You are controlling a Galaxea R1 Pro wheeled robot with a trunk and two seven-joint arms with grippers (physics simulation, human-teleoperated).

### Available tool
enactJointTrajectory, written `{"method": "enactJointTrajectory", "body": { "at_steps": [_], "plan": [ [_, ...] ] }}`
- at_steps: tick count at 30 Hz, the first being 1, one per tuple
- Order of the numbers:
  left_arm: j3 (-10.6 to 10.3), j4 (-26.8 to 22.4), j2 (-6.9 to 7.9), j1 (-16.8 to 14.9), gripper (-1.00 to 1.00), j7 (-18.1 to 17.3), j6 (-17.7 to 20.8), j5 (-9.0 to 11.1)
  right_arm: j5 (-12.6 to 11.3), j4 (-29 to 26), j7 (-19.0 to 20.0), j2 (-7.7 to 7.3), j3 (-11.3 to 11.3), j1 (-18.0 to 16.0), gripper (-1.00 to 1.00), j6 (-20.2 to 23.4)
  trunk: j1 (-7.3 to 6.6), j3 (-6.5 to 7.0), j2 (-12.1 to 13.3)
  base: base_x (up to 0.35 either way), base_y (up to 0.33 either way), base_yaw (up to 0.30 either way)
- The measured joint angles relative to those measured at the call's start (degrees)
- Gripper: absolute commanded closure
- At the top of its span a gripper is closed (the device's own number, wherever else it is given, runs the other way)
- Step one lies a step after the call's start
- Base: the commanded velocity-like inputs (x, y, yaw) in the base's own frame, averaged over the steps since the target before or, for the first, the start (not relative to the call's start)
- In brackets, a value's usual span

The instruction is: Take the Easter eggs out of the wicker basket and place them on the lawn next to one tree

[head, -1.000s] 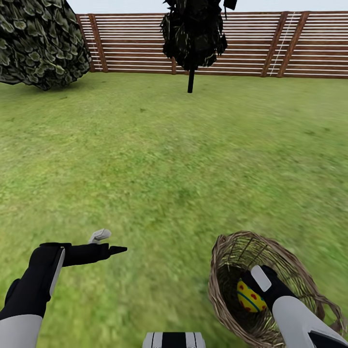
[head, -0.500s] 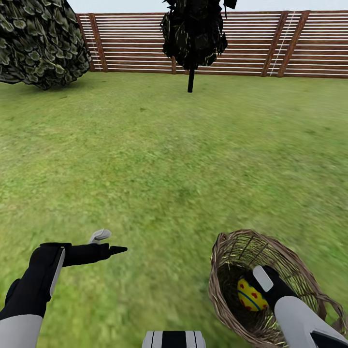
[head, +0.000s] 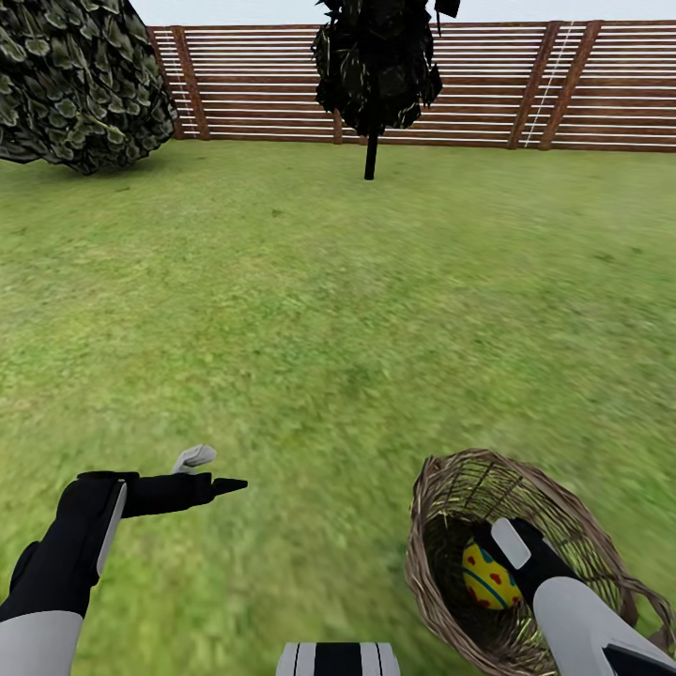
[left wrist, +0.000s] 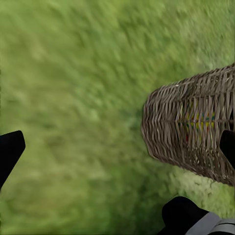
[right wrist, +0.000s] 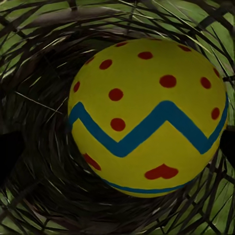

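On the lawn (head: 310, 310), lower right of head view, the wicker basket (head: 441, 573) holds one visible Easter egg (head: 488, 575). Right gripper (head: 502, 549) reaches inside beside the egg; jaw state cannot be determined. Left gripper (head: 214, 471) hovers over grass, fingers spread.

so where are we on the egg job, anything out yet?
No egg shows on the lawn yet. In hand: the right claw is down inside the wicker basket at one Easter egg; whether it grips is unclear. The left claw hangs open over grass. Carrying eggs to a tree remains.
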Motion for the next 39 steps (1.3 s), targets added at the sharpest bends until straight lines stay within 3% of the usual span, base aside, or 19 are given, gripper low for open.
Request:
{"method": "enactJointTrajectory", "body": {
  "at_steps": [11, 15, 20, 25, 39],
  "plan": [
    [0.0, 0.0, 0.0, 0.01, -1.0, 0.0, 0.0, 0.01, 0.27, 0.25, 0.96, -0.12, 0.0, 0.0, -1.0, -0.05, 0.0, 0.0, 0.0, 0.002, 0.0, 0.0],
    [0.0, 0.0, 0.0, 0.01, -1.0, 0.0, -0.01, -0.02, 0.33, 0.33, 0.97, -0.21, 0.0, 0.0, -1.0, -0.1, 0.88, -0.71, -1.59, 0.0, 0.0, 0.0],
    [0.0, 0.0, 0.0, -0.01, -1.0, 0.0, 0.02, 0.01, 0.29, 0.4, 0.94, -0.23, 0.0, 0.0, -1.0, -0.09, 0.88, -0.72, -1.6, 0.0, 0.0, 0.0],
    [0.0, 0.0, 0.0, 0.01, -1.0, 0.0, -0.01, -0.01, 0.28, 0.43, 0.88, -0.23, 0.0, 0.0, -1.0, -0.13, 1.01, -1.82, -1.67, 0.0, 0.0, 0.0],
    [0.05, 0.0, 0.0, 0.02, -1.0, 0.0, 0.0, -0.01, 0.26, 0.44, 0.36, -0.23, -0.09, 0.0, -1.0, -0.59, 1.04, -2.04, -1.68, 0.0, 0.0, 0.0]
  ]
}}
